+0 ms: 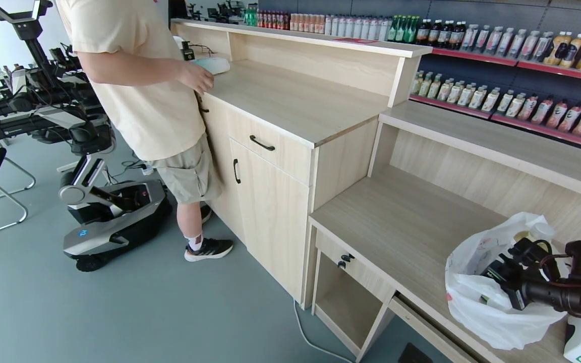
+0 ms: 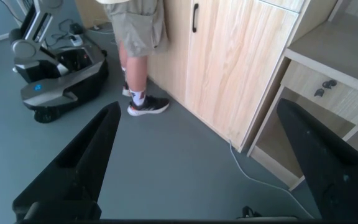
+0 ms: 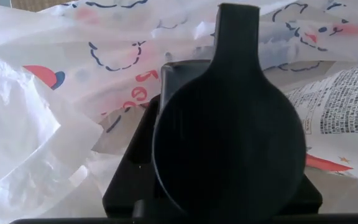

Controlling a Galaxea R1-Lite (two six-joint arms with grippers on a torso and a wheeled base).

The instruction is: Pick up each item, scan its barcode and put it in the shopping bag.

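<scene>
Since the shopping bag (image 1: 482, 322) sits slumped on the low wooden counter (image 1: 401, 222) with its mouth gaping upward, the right gripper (image 1: 500, 285) reaches down through that mouth into the bag, probably so goods can be let go inside without dragging the thin plastic. Whether its claw is shut I cannot tell, but it most likely holds the dark rounded thing that blocks the wrist view in front of the printed bag film. The bag's long axis appears to run roughly along the counter's front edge, with the opening tilted toward the arm. Well away from the bag, the left gripper (image 2: 197, 109) hangs over the floor, its fingers (image 2: 79, 162) spread wide and empty, likely parked clear.
</scene>
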